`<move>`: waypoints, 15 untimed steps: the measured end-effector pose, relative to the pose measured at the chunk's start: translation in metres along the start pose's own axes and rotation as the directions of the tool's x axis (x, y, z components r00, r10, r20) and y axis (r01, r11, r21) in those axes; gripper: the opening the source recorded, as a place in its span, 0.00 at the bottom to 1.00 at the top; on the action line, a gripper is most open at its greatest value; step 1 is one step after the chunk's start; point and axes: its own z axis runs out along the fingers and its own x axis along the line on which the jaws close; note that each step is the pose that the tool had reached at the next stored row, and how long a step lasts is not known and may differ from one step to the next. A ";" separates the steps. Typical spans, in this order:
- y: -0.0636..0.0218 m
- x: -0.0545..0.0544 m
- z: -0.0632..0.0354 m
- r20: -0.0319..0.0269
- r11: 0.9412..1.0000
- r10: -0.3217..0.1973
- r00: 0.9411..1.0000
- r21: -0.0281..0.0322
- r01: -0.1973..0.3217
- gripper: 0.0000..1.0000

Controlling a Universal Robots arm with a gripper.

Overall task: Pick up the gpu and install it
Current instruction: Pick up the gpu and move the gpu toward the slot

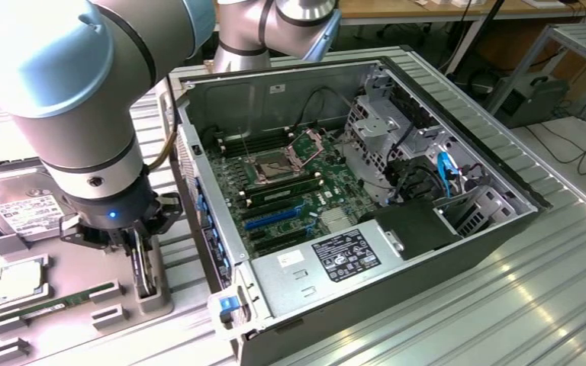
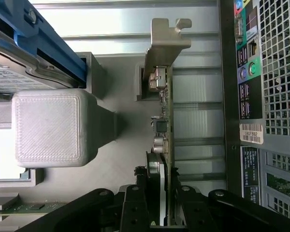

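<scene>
Right now my tool [image 2: 165,195] is clamped on the card [image 2: 166,113], which stands edge-on in its holder [image 2: 111,169] directly beneath me. A tilted pull could jam it or bend its bracket [image 2: 166,41].

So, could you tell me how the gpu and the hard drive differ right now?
The gpu stands on edge; the hard drive lies flat, white label up. The gpu is thin with a metal end bracket; the hard drive is broad and boxy. The gripper is at the gpu, not the hard drive. Both rest on the grey tray beside the computer case.
</scene>
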 end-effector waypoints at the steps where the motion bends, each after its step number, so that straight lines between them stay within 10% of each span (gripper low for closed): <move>1: 0.0000 0.000 0.0000 0.000 1.000 0.000 1.000 0.000 0.000 0.28; 9: 0.0001 -0.001 -0.0005 0.000 1.000 0.000 1.000 0.000 0.000 0.28; 15: 0.0022 -0.001 -0.0235 0.000 1.000 0.000 1.000 0.000 0.000 0.28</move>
